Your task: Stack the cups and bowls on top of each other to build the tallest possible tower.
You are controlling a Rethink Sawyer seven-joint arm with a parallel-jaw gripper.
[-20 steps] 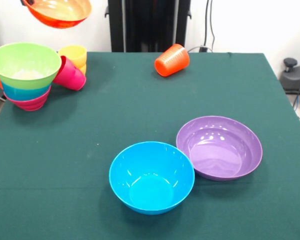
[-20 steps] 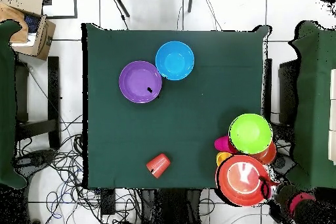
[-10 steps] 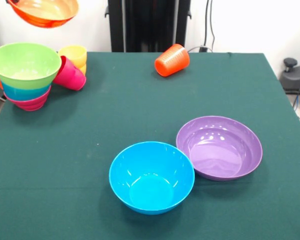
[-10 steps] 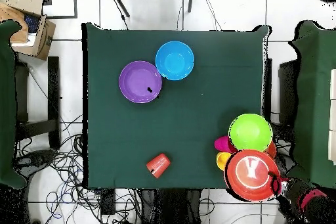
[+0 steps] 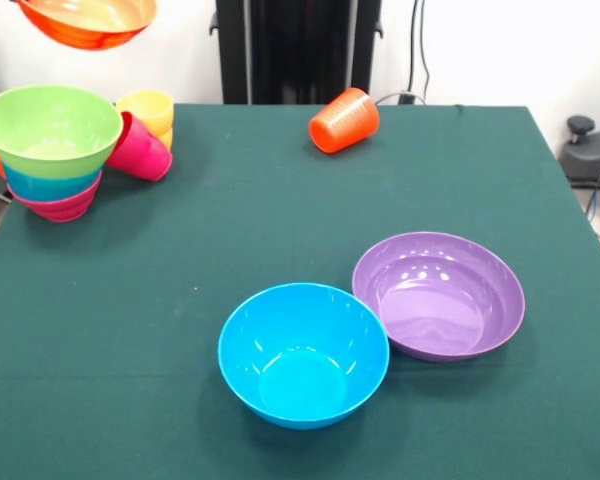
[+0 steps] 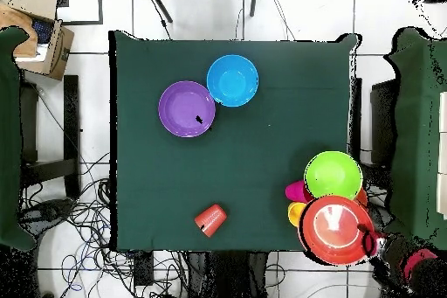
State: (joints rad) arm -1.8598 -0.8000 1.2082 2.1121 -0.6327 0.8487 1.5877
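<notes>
glossy plastic blue bowl and purple bowl on matt green tablecloth.

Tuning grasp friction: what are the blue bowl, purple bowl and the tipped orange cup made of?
Blue bowl and purple bowl: likely hard plastic, glossy, with bright light reflections inside. Orange cup: probably plastic too, ridged wall, duller sheen.
</notes>
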